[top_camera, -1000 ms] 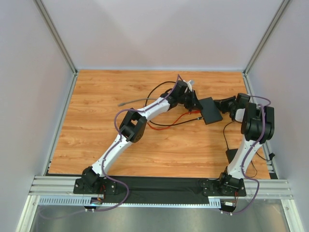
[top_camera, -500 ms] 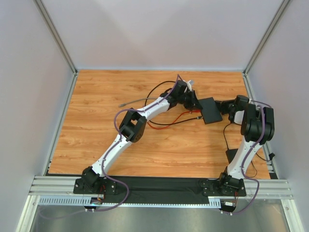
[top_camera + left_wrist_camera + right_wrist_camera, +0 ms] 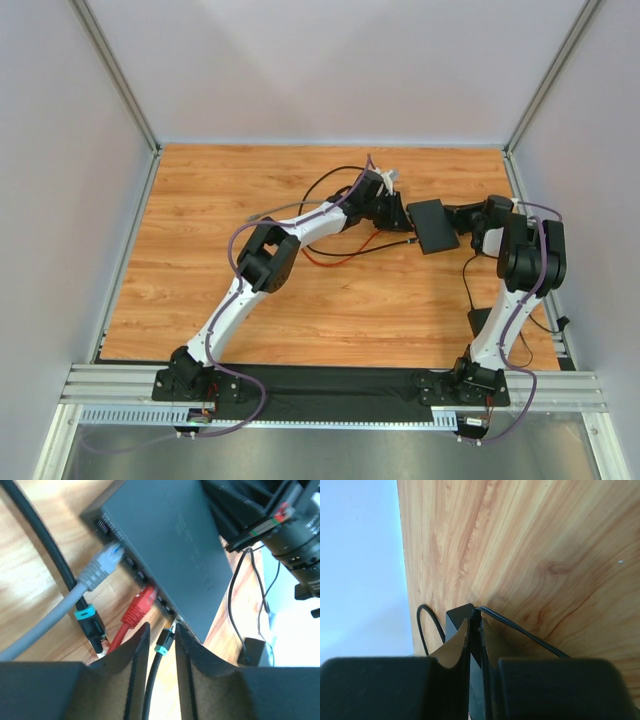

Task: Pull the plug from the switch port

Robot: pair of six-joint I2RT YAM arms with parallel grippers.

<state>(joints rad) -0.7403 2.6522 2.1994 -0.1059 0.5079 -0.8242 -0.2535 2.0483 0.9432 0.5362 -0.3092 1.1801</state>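
The switch, a flat matte-black box, lies on the wooden table between both arms. Its port row faces my left gripper. In the left wrist view a grey plug and a red plug sit in ports of the switch. A black plug with a teal band lies just in front of the tips of my left gripper, its tip at the port row. The jaws stand slightly apart. My right gripper is shut on the thin black cord at the far edge of the switch.
A loose black plug with a teal band lies on the wood left of the red one. A black power brick on a thin cord sits near the right arm's base. Grey and red cables trail left of the switch.
My left jaws have opened a little beside the black plug. The left arm's elbow has swung a little left, and the switch has shifted slightly up and left.
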